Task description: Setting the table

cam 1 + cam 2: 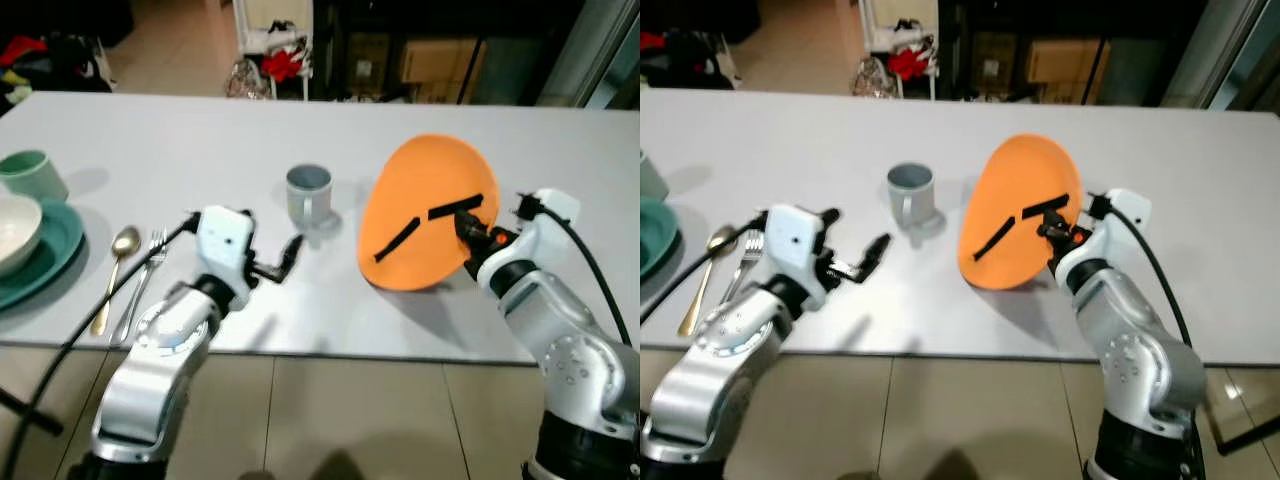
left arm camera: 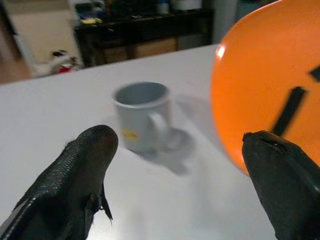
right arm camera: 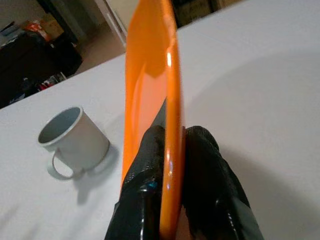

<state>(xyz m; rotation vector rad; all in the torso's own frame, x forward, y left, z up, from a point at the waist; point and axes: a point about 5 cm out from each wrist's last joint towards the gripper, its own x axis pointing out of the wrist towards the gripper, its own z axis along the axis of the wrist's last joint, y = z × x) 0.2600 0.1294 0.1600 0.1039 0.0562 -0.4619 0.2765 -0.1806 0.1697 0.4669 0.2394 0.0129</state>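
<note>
Orange plate (image 1: pixel 425 210) stood tilted up on its edge on the white worktop (image 1: pixel 180 150), its lower rim at or just above the surface, just to the right of the grey mug (image 1: pixel 308 194). The right gripper (image 3: pixel 167 200) had its jaws clamped on the plate's rim, one black finger across the face, the other behind. The mug stood upright, handle towards the robot, near the plate but apart from it.

The left gripper (image 1: pixel 240 240) hovered well above the worktop on the near side of the mug, jaws spread wide with nothing between them, pointing towards mug and plate.

Well to the left of the mug lay a gold spoon (image 1: pixel 115 275) and a silver fork (image 1: pixel 145 275) side by side. Further left again sat a teal plate (image 1: pixel 60 245) carrying a white bowl (image 1: pixel 15 230), with a pale green cup (image 1: pixel 32 175) just behind it.
</note>
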